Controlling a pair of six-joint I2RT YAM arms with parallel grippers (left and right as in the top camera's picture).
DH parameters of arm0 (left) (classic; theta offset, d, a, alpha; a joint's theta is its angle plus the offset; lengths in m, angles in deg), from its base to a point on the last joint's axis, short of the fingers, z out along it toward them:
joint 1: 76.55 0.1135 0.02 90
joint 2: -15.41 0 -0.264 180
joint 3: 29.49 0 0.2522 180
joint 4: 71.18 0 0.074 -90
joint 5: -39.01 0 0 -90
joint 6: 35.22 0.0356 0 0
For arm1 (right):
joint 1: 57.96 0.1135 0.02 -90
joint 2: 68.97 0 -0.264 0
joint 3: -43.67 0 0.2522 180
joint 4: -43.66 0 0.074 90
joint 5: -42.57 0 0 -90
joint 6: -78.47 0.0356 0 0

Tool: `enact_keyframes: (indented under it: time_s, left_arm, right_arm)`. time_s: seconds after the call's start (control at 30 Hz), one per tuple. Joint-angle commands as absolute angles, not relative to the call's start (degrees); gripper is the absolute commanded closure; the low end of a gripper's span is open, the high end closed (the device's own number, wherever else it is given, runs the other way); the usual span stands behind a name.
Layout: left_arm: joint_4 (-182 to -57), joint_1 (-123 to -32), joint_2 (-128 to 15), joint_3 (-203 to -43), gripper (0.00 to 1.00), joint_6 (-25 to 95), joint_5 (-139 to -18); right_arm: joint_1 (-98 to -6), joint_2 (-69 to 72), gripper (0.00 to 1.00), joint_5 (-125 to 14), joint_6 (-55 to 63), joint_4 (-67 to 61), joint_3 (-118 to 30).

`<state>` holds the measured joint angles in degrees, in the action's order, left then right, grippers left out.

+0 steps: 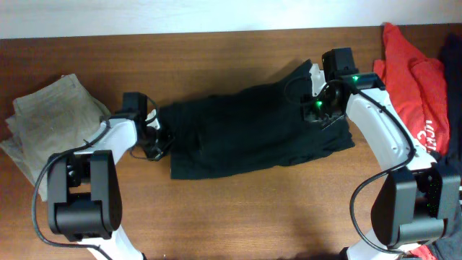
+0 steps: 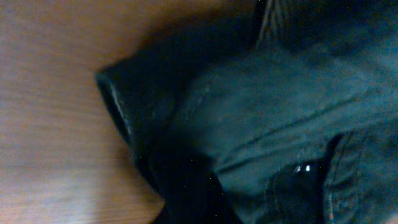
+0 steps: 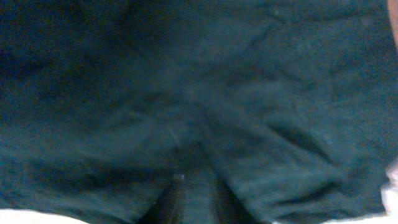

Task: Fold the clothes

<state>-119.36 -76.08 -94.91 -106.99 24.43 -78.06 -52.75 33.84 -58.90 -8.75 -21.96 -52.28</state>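
we have our left gripper [image 1: 154, 139] low at one end of the black shorts [image 1: 253, 133]. from there the garment lies spread along the wooden table [image 1: 216, 58] to our right gripper [image 1: 317, 108], which is raised above the opposite end, close to the upper corner.

in the left wrist view, dark cloth [image 2: 280, 112] bunches right in front of the hand with a rolled edge, and bare table [image 2: 50, 124] shows to one side. these fingers are pinching the fabric.

in the right wrist view, creased dark cloth [image 3: 199, 93] fills nearly everything, so we cannot tell that hand's state.

on the outer side of the left gripper, away from the shorts, lie the khaki trousers [image 1: 50, 123], folded. outward of the right gripper lies the red top [image 1: 415, 72], apart from the shorts.
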Motion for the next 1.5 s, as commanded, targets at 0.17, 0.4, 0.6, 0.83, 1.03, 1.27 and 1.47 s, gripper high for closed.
enact_keyframes:
  time_s: [0.17,0.4,0.6,0.83,1.03,1.27,1.47]
  left_arm:
    - [-147.4,-72.1,-83.1,-124.7,0.99,35.4,-73.6]
    - [-150.0,-72.3,-73.4,-132.3,1.00,35.4,-73.7]
    - [-152.1,-72.3,-73.4,-132.3,0.99,36.5,-73.6]
    - [-150.9,-79.4,-73.6,-132.3,1.00,36.4,-73.4]
    - [-147.4,-92.4,-77.3,-132.2,0.99,29.7,-66.2]
    - [-135.7,-109.7,-86.6,-132.2,0.99,20.7,-66.2]
    - [-134.9,-106.9,-86.4,-134.8,0.14,26.4,-66.1]
  right_arm:
    - [-37.4,42.3,0.96,-69.9,-11.3,-19.0,-52.3]
    - [-17.2,53.3,0.96,-78.0,-2.5,-1.4,-52.3]
    - [-16.4,50.1,0.84,-66.5,-2.3,-7.2,-58.2]
    - [-38.3,45.8,0.86,-51.5,-7.3,-31.0,-61.5]
    - [-41.2,45.9,0.87,-56.3,-8.5,-22.5,-45.4]
    - [-40.7,45.8,0.87,-57.3,-8.1,-19.2,-40.5]
    - [-44.9,42.8,0.89,-55.4,-7.6,-27.5,-47.6]
